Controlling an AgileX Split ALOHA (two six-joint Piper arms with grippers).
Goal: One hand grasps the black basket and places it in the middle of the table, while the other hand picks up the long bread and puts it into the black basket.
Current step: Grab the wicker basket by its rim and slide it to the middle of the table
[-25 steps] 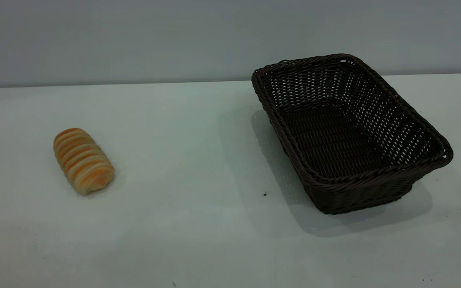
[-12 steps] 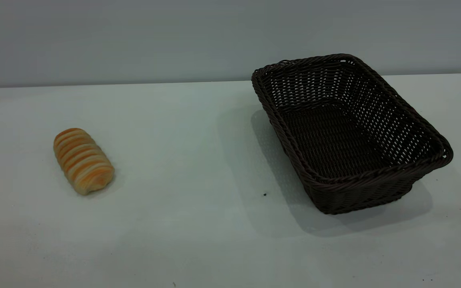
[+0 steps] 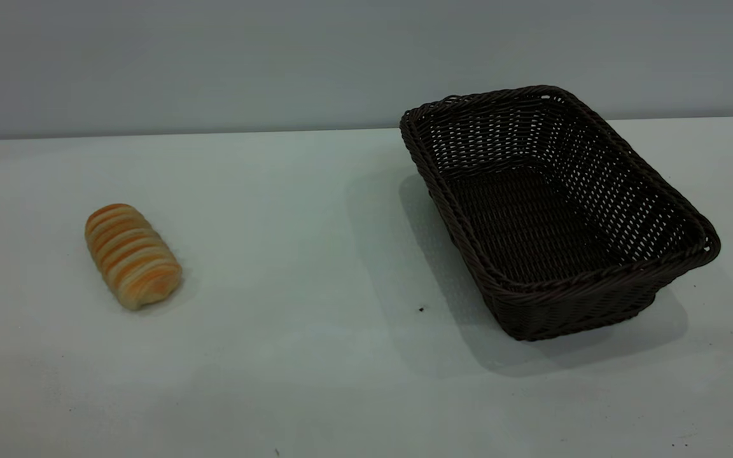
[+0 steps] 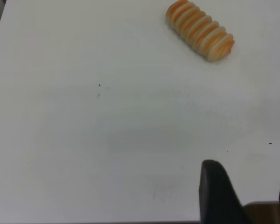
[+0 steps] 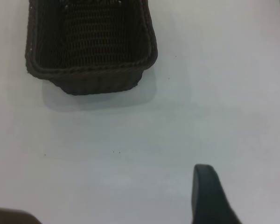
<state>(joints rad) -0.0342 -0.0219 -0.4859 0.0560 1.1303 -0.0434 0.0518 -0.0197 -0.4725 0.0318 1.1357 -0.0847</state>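
Both pincers (image 4: 245, 186) (image 5: 242, 191) open, empty-handed.

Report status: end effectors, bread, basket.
Left end effector open, short of bread. Right end effector open, short of basket, empty at table's right. Nothing between.

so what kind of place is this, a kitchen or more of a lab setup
More likely a lab or test bench than a kitchen. A bare white table against a blank grey wall holds only a wicker basket and a bread roll, while black gripper fingers show in the wrist views.
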